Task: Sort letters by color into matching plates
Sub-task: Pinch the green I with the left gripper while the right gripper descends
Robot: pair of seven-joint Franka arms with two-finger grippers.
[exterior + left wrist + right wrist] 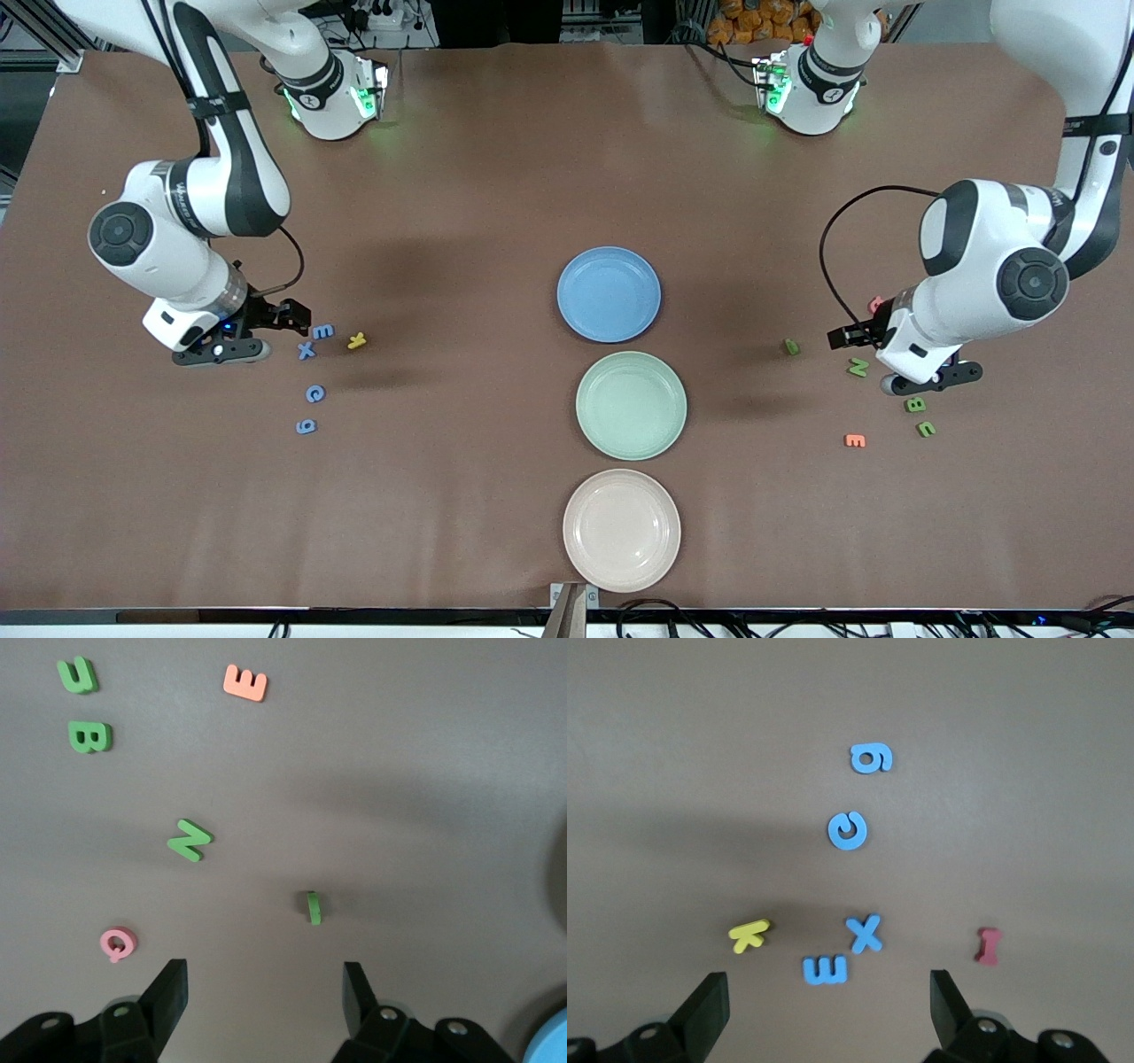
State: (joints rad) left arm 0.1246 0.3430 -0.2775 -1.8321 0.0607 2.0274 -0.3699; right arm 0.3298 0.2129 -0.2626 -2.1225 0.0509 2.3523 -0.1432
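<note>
I count three plates: one blue plate, one green plate and one beige-pink plate. Of letters I see four blue letters, four green letters, and one each of yellow, dark red, orange and pink.

Right end effector fingers spread wide, empty, above brown worktop. Between them: blue E, blue X. Also blue e, blue 9, yellow K, dark red I.
</note>
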